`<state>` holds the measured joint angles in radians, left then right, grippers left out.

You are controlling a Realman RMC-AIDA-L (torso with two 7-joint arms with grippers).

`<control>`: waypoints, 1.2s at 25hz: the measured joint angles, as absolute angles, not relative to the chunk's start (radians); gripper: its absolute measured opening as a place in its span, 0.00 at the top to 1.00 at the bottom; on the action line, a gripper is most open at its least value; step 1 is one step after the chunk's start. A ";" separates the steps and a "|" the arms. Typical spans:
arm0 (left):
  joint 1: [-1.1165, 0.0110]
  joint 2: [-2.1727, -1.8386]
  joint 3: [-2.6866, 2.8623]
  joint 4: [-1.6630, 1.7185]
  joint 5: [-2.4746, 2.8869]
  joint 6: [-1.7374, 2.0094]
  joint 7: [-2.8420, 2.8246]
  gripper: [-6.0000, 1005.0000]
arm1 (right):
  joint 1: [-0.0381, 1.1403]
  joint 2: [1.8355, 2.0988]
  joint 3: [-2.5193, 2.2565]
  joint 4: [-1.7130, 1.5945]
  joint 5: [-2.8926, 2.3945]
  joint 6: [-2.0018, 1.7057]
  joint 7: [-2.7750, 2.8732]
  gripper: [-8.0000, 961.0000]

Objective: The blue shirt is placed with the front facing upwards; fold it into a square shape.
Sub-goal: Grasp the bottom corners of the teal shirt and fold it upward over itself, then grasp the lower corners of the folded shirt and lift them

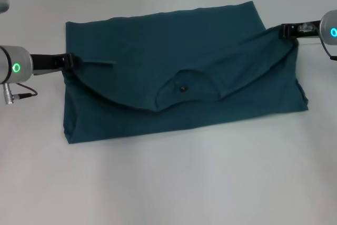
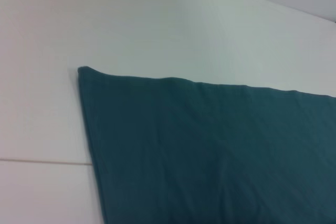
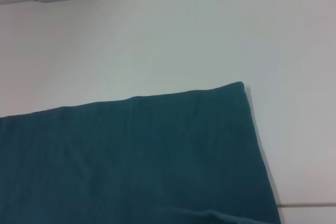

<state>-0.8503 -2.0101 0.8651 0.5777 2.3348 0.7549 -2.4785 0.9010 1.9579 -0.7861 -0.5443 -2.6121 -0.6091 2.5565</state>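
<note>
Nearest the head camera runs the folded lower edge of the blue shirt [image 1: 179,77], which lies spread on the white table [image 1: 168,183] with its long axis left to right and its collar facing the near side. At its left edge the left gripper [image 1: 71,59] pinches a fold of cloth; at its right edge the right gripper [image 1: 287,31] pinches another, both lifted and draping inward.
</note>
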 joint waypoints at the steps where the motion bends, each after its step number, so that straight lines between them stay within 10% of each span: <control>1: -0.850 -2.010 0.865 0.577 2.335 0.760 -2.484 0.80 | 0.902 1.957 -0.787 -0.544 -2.612 -0.609 2.556 0.91; 13: -0.799 -2.017 0.853 0.655 2.322 0.843 -2.601 0.37 | 0.891 1.929 -0.778 -0.574 -2.597 -0.692 2.595 0.47; 19: -0.655 -2.059 0.804 0.852 2.184 1.005 -2.612 0.32 | 0.748 1.955 -0.745 -0.755 -2.392 -0.891 2.527 0.28; 30: -0.546 -2.044 0.685 0.750 2.062 1.185 -2.586 0.32 | 0.475 1.915 -0.616 -0.714 -1.895 -1.346 2.333 0.36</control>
<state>-0.5462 -2.0444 0.6853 0.7502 2.0616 1.1855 -2.5860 0.4752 1.9152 -0.6163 -0.7140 -1.8948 -1.3457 2.3327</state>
